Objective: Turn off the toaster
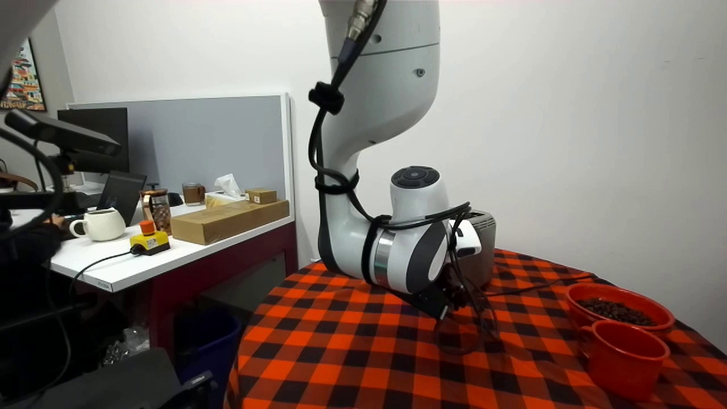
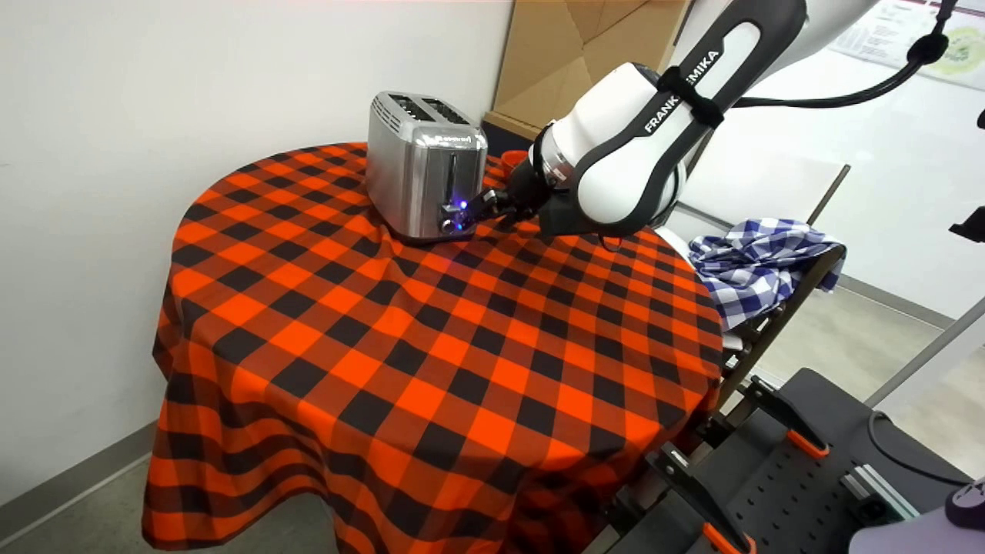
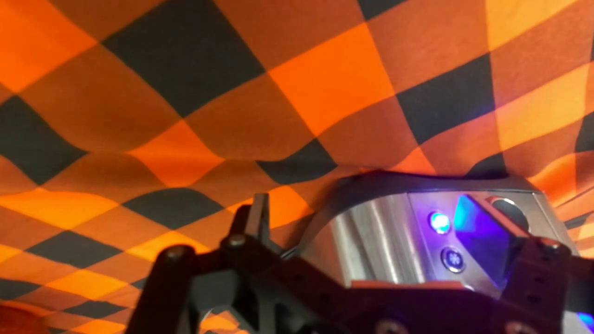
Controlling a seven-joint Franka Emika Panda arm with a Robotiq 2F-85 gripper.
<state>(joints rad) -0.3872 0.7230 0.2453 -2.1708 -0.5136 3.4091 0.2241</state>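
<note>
The silver two-slot toaster [image 2: 396, 165] stands upright on the checked table. Its narrow end has a lever slot, a round knob and blue lights. In an exterior view the toaster [image 1: 483, 255] is partly hidden behind the arm. In the wrist view the toaster's narrow end [image 3: 380, 246] shows a glowing blue button [image 3: 439, 222] and a darker button [image 3: 453, 260] with a snowflake-like mark. My gripper [image 3: 373, 220] is open, its fingers wide apart. One finger is close to the lit button and partly covers the knob; I cannot tell whether it touches. The gripper [image 2: 481, 208] is at the control end.
A red bowl [image 1: 661, 318] of dark beans and a red mug [image 1: 627, 366] stand near the table's edge. The toaster's cord [image 1: 534, 287] runs across the red and black checked tablecloth [image 2: 431, 362]. A wall [image 2: 231, 69] stands behind the toaster.
</note>
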